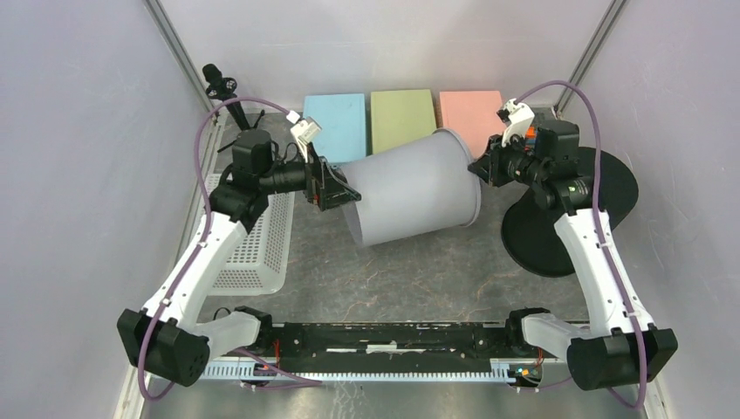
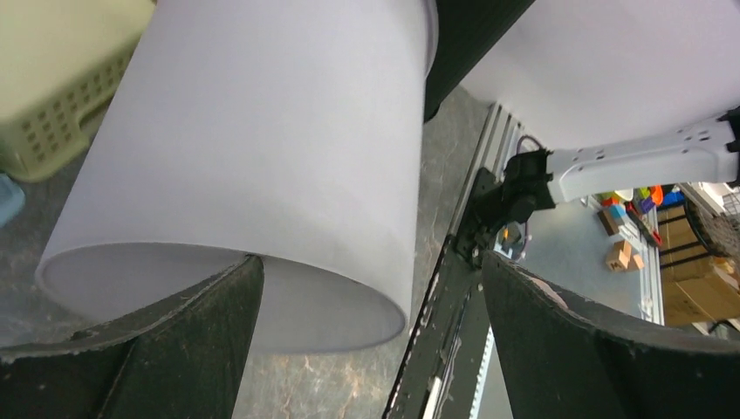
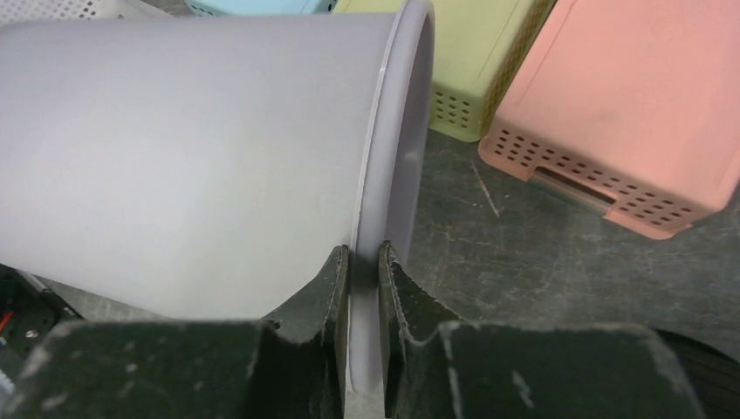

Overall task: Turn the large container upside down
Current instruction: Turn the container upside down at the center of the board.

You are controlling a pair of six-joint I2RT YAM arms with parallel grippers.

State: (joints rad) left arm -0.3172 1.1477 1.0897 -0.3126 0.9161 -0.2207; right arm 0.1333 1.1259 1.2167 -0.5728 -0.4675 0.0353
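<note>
The large container (image 1: pixel 414 188) is a pale grey tub turned on its side in the middle of the table, open rim to the right and flat base to the left. My right gripper (image 1: pixel 483 166) is shut on its rim. In the right wrist view the two fingers pinch the rim wall (image 3: pixel 364 253), one inside and one outside the container (image 3: pixel 192 157). My left gripper (image 1: pixel 345 190) stands wide open at the base end. In the left wrist view, the left gripper (image 2: pixel 371 260) has one fingertip (image 2: pixel 249 271) at the base edge of the container (image 2: pixel 262 131).
Blue (image 1: pixel 336 122), green (image 1: pixel 401 118) and pink (image 1: pixel 471 113) baskets lie overturned along the back. A white perforated basket (image 1: pixel 253 253) sits at the left. A black tub stands under the right arm. A black rail (image 1: pixel 384 336) runs along the near edge.
</note>
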